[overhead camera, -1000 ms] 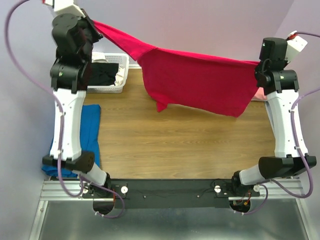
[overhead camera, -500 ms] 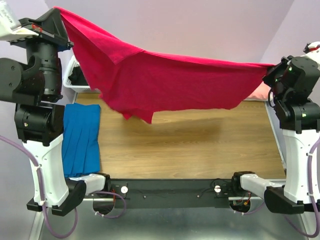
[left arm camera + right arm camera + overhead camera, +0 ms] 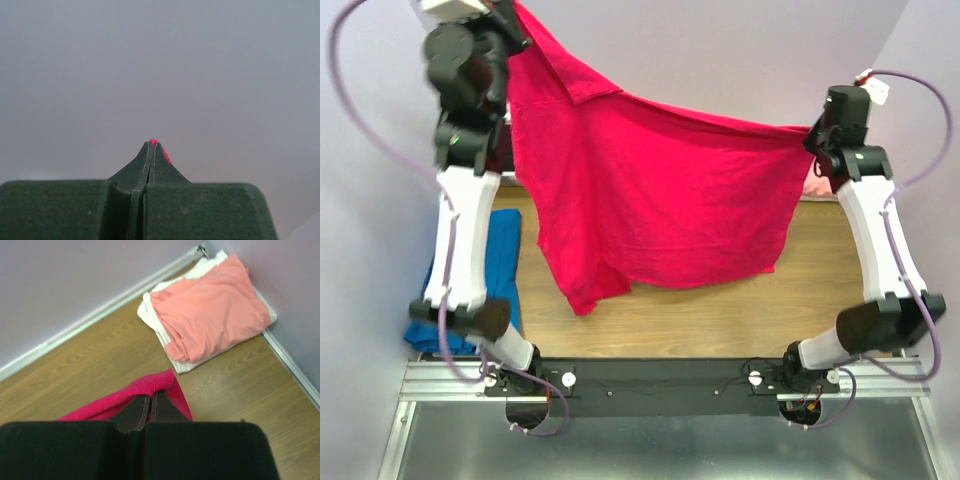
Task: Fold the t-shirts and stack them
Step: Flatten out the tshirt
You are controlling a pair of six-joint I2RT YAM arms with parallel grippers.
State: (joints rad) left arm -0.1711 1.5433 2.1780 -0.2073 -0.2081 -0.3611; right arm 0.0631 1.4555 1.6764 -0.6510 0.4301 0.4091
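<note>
The crimson-red t-shirt (image 3: 660,200) hangs spread in the air between both arms, its lower edge just above the wooden table (image 3: 720,310). My left gripper (image 3: 512,22) is shut on its upper left corner, high at the back left; in the left wrist view only a sliver of red (image 3: 154,142) shows at the fingertips. My right gripper (image 3: 812,135) is shut on its right corner, seen as a red hem (image 3: 150,386) over the fingertips. A folded salmon-pink t-shirt (image 3: 212,302) lies on a folded white one (image 3: 152,315) at the table's far right corner.
A folded blue garment (image 3: 495,265) lies on the table's left side. The red shirt hides the back left of the table. The purple wall (image 3: 720,50) stands close behind the table.
My left arm swung the left corner up and inward, and my right gripper moved left and lower. The shirt now hangs longer and more upright, covering the basket.
</note>
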